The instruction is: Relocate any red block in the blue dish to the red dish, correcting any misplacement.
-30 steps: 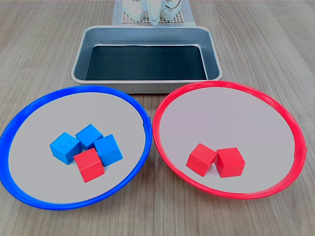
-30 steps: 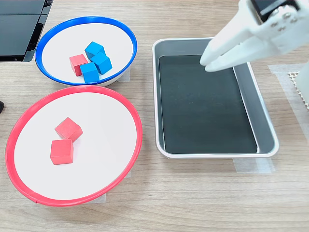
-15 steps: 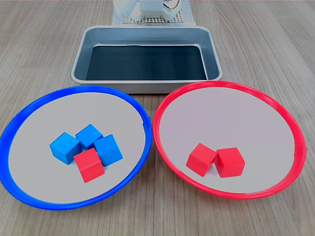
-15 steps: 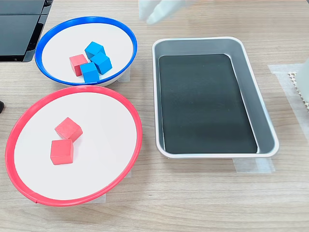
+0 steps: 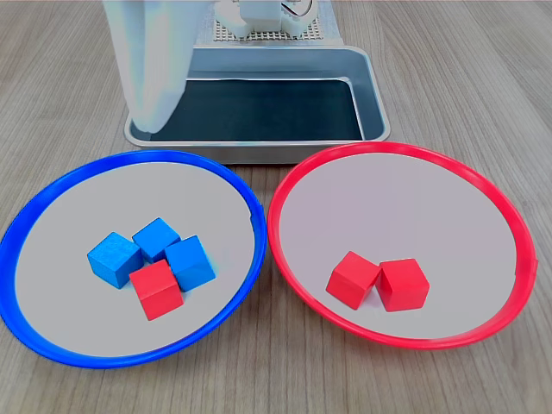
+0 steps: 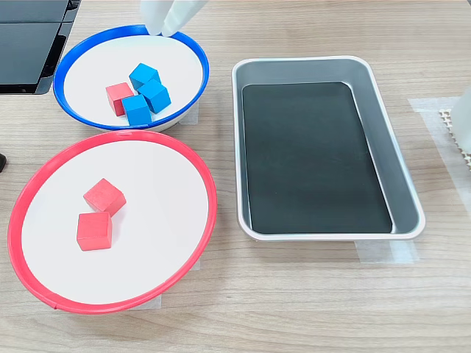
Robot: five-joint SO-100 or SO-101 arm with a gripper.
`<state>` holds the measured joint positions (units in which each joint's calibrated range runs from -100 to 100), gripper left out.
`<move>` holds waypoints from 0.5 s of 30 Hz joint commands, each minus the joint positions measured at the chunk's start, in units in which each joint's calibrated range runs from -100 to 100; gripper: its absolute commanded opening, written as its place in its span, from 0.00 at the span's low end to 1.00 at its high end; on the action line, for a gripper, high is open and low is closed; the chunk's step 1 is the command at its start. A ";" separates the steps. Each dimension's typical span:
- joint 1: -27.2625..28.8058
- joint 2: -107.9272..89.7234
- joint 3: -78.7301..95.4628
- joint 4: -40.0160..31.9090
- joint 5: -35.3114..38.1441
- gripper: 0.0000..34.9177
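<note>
red block (image 5: pixel 157 290) is sitting in the blue dish (image 5: pixel 52 195), touching two of the three blue cubes (image 5: pixel 155 250) clustered there. white gripper (image 6: pixel 164 31) is hanging over the far rim of that dish in the second exterior view, fingertips slightly apart and holding nothing. two more red cubes (image 5: pixel 378 281) are lying side by side in the red dish (image 5: pixel 483 185). metal tray (image 5: pixel 371 95) is sitting behind both dishes in the first exterior view, on the wooden table (image 5: pixel 466 69).
</note>
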<state>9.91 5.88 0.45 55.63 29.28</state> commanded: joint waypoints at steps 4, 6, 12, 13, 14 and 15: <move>0.86 8.57 -15.16 0.46 1.12 0.05; 0.96 11.81 -18.71 0.38 0.88 0.08; 1.62 19.06 -25.44 1.86 0.54 0.21; 1.71 19.49 -25.90 2.03 0.49 0.23; 1.81 20.09 -26.26 2.28 0.49 0.24; 1.90 20.86 -26.99 2.52 0.39 0.25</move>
<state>10.97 25.23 -21.96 57.26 29.96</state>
